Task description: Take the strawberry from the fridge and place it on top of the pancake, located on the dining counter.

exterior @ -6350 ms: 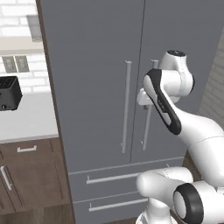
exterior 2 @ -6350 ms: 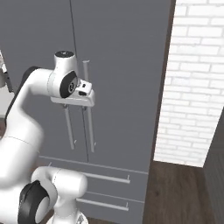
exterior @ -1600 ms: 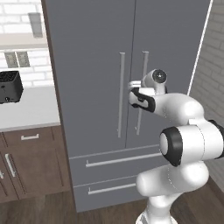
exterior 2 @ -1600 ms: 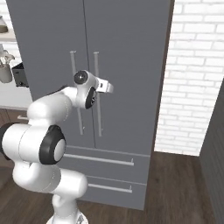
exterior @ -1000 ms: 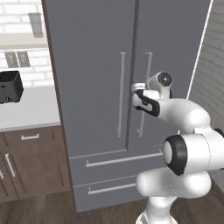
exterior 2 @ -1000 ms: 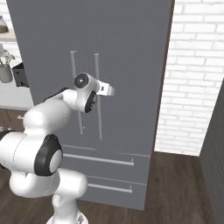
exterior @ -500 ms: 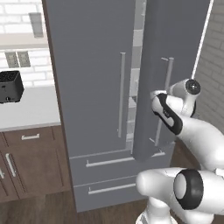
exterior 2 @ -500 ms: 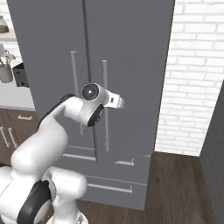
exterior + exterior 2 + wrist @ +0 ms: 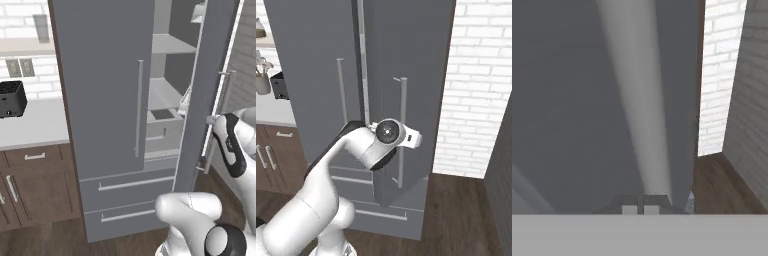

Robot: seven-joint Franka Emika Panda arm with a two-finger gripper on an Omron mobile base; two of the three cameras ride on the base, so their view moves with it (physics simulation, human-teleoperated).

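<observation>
While the jaws pinch its handle [image 9: 643, 115], the fridge [image 9: 105, 100] door gapes — shelves [image 9: 167, 95] visible from the left.

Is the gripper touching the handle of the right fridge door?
Touching: in the hand view the gripper is shut on the handle.

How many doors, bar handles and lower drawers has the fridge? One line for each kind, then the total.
Doors: 2, left door, right door
Bar handles: 4, left handle, right handle, upper drawer handle, lower drawer handle
Drawers: 2, upper drawer, lower drawer
Total: 8
</observation>
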